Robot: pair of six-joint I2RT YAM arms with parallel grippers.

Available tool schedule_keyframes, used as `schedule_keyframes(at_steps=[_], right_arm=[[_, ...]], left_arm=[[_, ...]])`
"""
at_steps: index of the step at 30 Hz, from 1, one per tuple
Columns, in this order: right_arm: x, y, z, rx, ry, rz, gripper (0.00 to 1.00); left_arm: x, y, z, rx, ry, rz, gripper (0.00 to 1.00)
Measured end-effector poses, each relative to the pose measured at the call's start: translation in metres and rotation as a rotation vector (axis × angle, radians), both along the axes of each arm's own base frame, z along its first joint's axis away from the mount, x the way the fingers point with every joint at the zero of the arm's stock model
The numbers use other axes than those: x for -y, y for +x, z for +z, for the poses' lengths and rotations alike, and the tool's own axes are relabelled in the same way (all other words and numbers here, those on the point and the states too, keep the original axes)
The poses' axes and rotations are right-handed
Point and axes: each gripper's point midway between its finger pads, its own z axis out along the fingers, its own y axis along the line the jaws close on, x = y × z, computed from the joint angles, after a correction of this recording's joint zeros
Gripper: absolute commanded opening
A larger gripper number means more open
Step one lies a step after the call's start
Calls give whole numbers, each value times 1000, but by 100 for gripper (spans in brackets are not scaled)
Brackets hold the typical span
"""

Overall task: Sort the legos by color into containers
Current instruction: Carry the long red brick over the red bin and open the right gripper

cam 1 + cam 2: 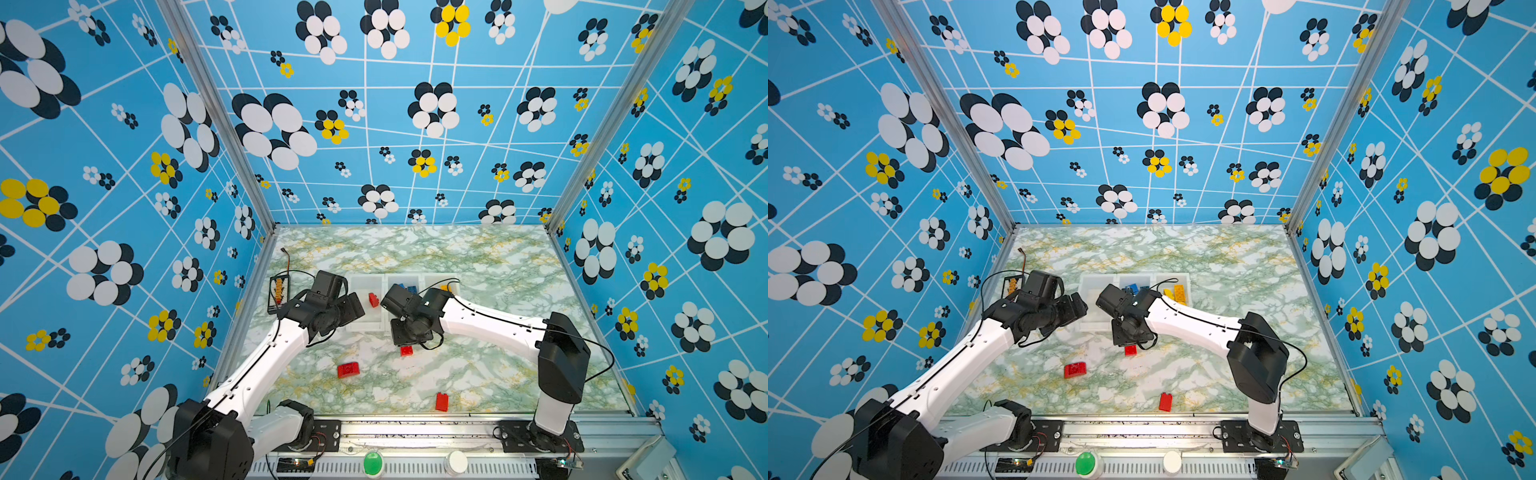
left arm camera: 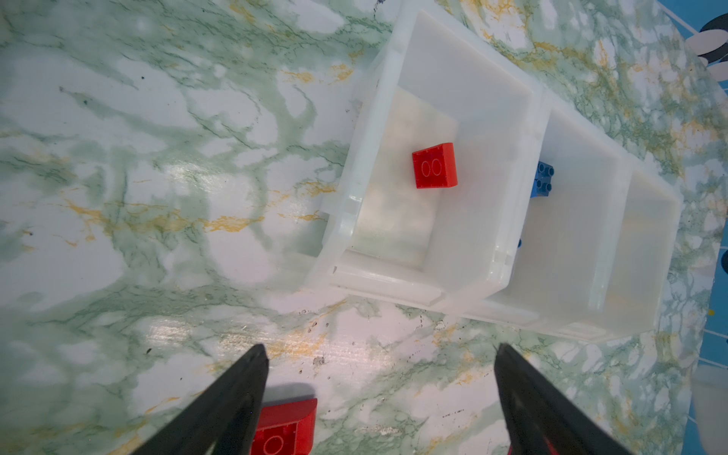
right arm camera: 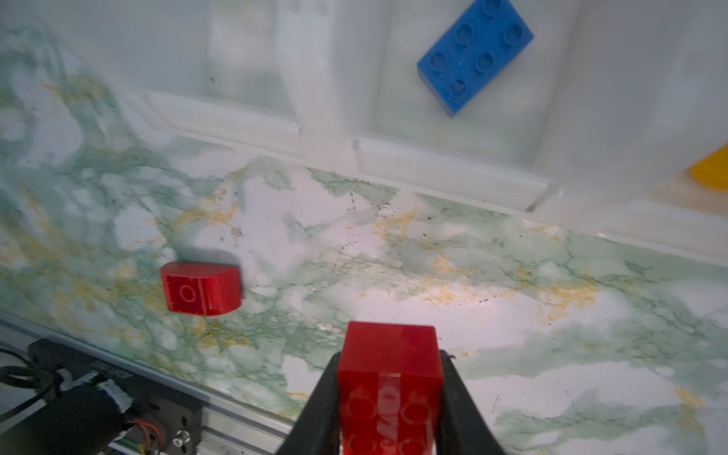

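In a top view, the red brick point(image 1: 406, 351) is up off the tabletop point(image 1: 498, 374), near the containers point(image 1: 365, 328). Left wrist: left fingers point(image 2: 236, 394) wide, empty; we see one red lego point(image 2: 434, 165) binned. Right wrist: right fingers point(image 3: 315, 409) clamp the brick; we'd lift it above the containers, then drop it beside that lego.

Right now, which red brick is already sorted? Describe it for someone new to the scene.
In a top view, find the row of three white containers mid-table. The leftmost holds one red brick. Unlike the other red bricks, it lies inside a bin.
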Motion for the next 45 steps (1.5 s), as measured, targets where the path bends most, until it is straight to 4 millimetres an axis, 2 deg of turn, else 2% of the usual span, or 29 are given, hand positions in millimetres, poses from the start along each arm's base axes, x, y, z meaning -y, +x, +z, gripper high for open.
schedule_keyframes(at_steps=[7, 11, 21, 27, 34, 38, 45], right_arm=[[-33, 24, 64, 124, 104, 66, 29], [-47, 37, 77, 160, 124, 96, 29], [-62, 79, 55, 157, 71, 112, 29], [-85, 100, 47, 174, 83, 136, 29], [-111, 115, 12, 150, 68, 166, 29], [-112, 119, -7, 130, 44, 171, 31], [-110, 124, -20, 114, 30, 170, 46]], left_arm=[[-2, -7, 7, 26, -21, 6, 92], [-5, -15, 1, 8, -25, 17, 92], [-17, -30, 12, 46, -34, 53, 92], [-28, -43, 5, 28, -21, 78, 93], [-39, -52, 7, 28, -20, 109, 93], [-43, -57, 7, 29, -18, 115, 94], [-46, -66, 2, 6, -9, 119, 94]])
